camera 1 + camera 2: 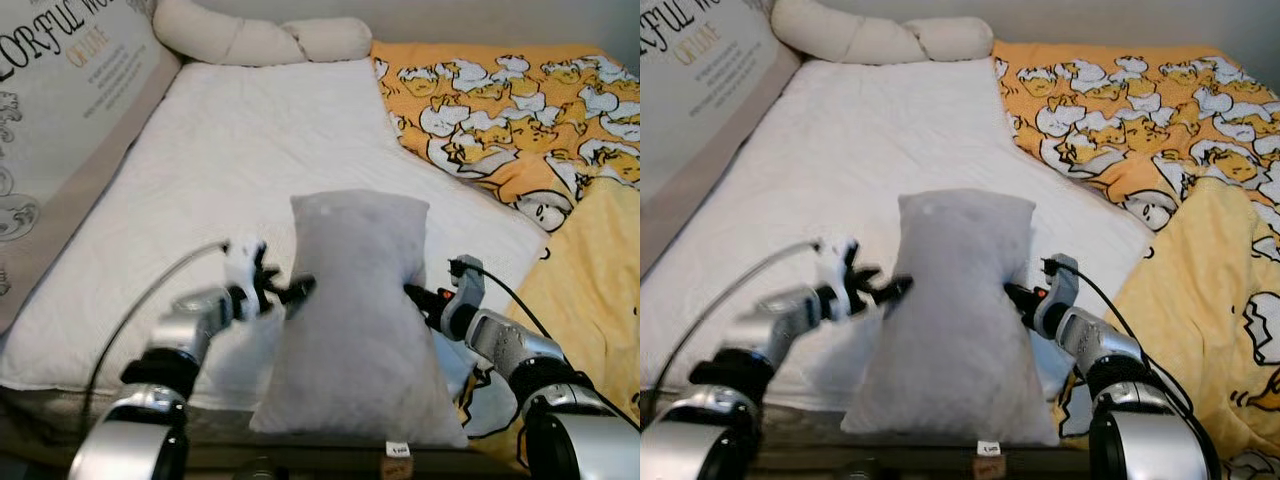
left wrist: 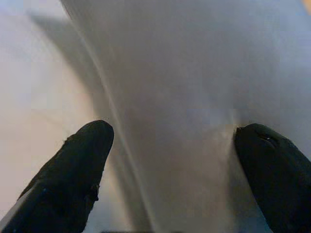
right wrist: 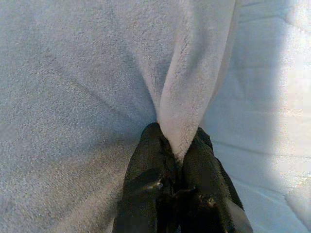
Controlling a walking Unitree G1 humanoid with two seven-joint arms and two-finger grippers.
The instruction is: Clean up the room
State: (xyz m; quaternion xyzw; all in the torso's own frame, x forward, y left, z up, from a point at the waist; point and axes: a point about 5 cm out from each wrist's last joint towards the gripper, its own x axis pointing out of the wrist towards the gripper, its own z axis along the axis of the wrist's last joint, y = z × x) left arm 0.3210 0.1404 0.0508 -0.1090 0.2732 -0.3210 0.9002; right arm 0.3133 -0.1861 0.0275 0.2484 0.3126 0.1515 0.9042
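The right claw (image 3: 177, 158) pinches a fold along the edge of a grey pillow (image 1: 352, 320), its two black fingers (image 3: 146, 184) pressed together on the plush fabric. The left claw (image 1: 283, 289) meets the pillow's opposite side with its fingers spread wide; in the left wrist view the two fingertips (image 2: 77, 170) stand well apart with the grey cloth bulging between them. The pillow stands upright between the two silver arms at the near edge of the bed (image 1: 240, 150), its top corners level and its base flaring out at the mattress edge, a small tag (image 1: 398, 450) showing below its lower edge.

Beneath and behind it stretches a white quilted mattress cover. A long cream bolster (image 1: 260, 38) lies across the head of the bed against the wall. To the robot's left a large beige cushion printed with lettering (image 1: 70, 100) leans along the bed's side. To the right an orange-yellow blanket patterned with white cartoon figures (image 1: 520, 110) is rumpled over the mattress and spills down past the right arm.
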